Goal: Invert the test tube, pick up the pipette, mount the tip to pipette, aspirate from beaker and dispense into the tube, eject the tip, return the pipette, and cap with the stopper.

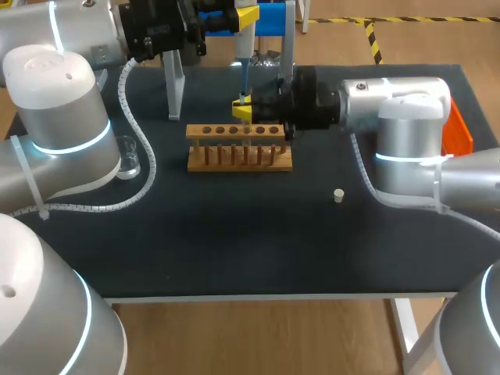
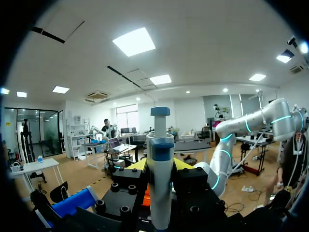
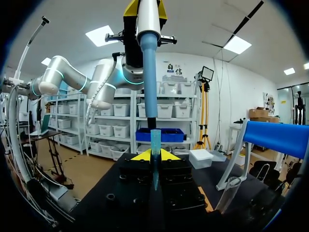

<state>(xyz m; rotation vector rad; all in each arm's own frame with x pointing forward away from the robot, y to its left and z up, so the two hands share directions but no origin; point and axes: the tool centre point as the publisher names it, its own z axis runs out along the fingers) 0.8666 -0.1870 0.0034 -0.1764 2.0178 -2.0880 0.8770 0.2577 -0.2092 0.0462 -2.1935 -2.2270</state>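
My right gripper (image 1: 243, 110) wears bright yellow tips on black; the slim plastic pipette (image 1: 244, 55) is white above, blue down its shaft. I see a translucent teal pipette tip (image 3: 155, 145), a tan wooden rack (image 1: 238, 158) with dark holes, a small white stopper (image 1: 338, 195) and a matte black table (image 1: 234, 250)

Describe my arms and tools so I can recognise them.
The left arm and right arm are rounded silver-grey cylinders with glowing cyan rings. White spiral-wrapped cables run along them. The left tool and right tool are black blocks with yellow fingertips.
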